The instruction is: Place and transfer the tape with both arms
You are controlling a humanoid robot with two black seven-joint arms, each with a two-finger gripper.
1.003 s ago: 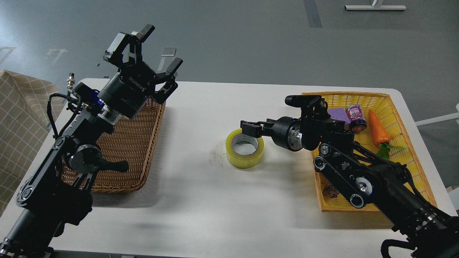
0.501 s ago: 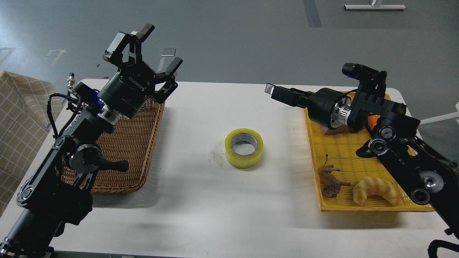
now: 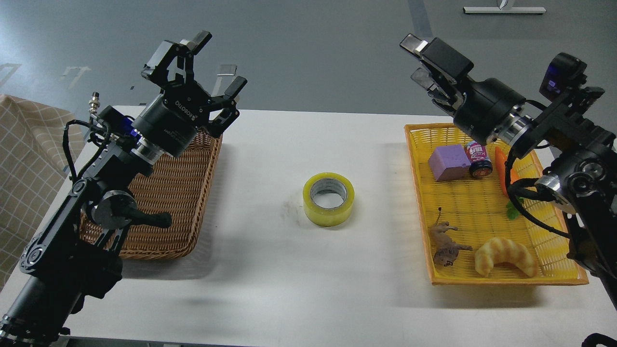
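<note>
At the far left a checked cloth (image 3: 24,159) is showing beyond the edge of the white table (image 3: 270,270). The left arm (image 3: 91,212) is rising from the lower left corner, and its left gripper (image 3: 212,65) is hanging above the far end of a brown wicker basket (image 3: 168,202) with its fingers spread wide and nothing between them (the ROBOTIQ lettering is reading upside down on its body). The basket is sitting at the table's left side.

The tape (image 3: 328,199) is lying flat in the middle of the table, core opening facing up, well apart from both grippers and both baskets.

Further right, a yellow basket (image 3: 419,193) is holding a purple block (image 3: 449,162), a small can (image 3: 478,159) just beside it, an orange carrot (image 3: 506,168), a brown animal figure (image 3: 446,243) and a croissant toy (image 3: 503,255). The right gripper (image 3: 417,58) is held high above the basket's far edge, pointing up and left; its fingers are overlapping from this angle, so I cannot tell how far apart they are. The right arm (image 3: 573,164) is running off the right edge.
</note>
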